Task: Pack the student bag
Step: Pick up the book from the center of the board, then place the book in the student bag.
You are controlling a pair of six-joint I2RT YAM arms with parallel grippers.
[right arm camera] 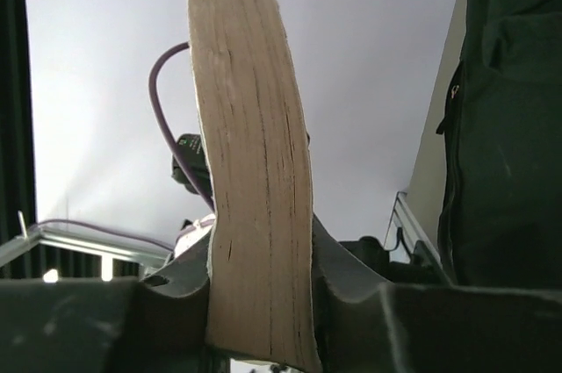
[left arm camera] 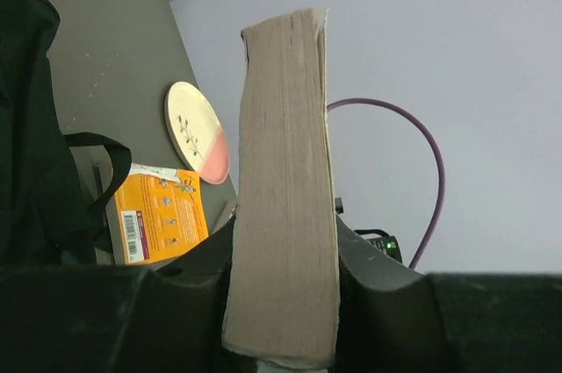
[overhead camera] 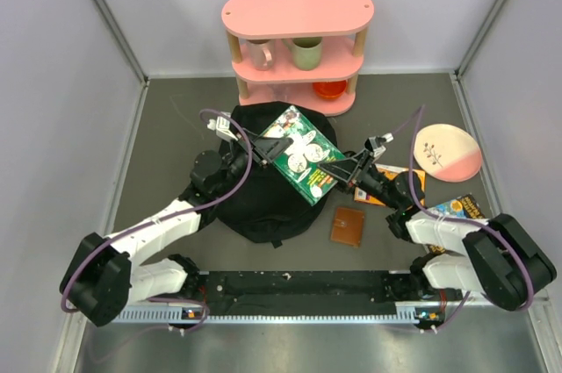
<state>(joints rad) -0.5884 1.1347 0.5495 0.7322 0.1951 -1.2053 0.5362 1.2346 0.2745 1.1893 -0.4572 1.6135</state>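
The student bag (overhead camera: 263, 202) lies in the middle of the worktop (overhead camera: 167, 136), a little toward its left edge. It is a large, soft, black, rounded heap, and it reaches almost to the foot of the pink shelf (overhead camera: 297, 13) at the far edge. From the top camera its fabric is so dark that zippers and pockets are hard to make out. The opening cannot be seen, because a green book (overhead camera: 297, 155) is tilted above the far half of the bag and covers it. The left arm also hides the left side of the bag. In the left wrist view only a black side of the bag and one strap (left arm camera: 105, 158) show. In the right wrist view the bag fills the right border as a dark wall. The left jaws pinch the book at its far left corner, and the right jaws pinch it at its right corner. In both wrist views the brownish page edge stands pressed between the two fingers, and near the right jaws it is slightly bent. A brown wallet (overhead camera: 348, 225) lies just right of the bag. An orange booklet (overhead camera: 413, 182) is partly under the right arm, and a pink and cream plate (overhead camera: 448, 152) lies near the right edge.
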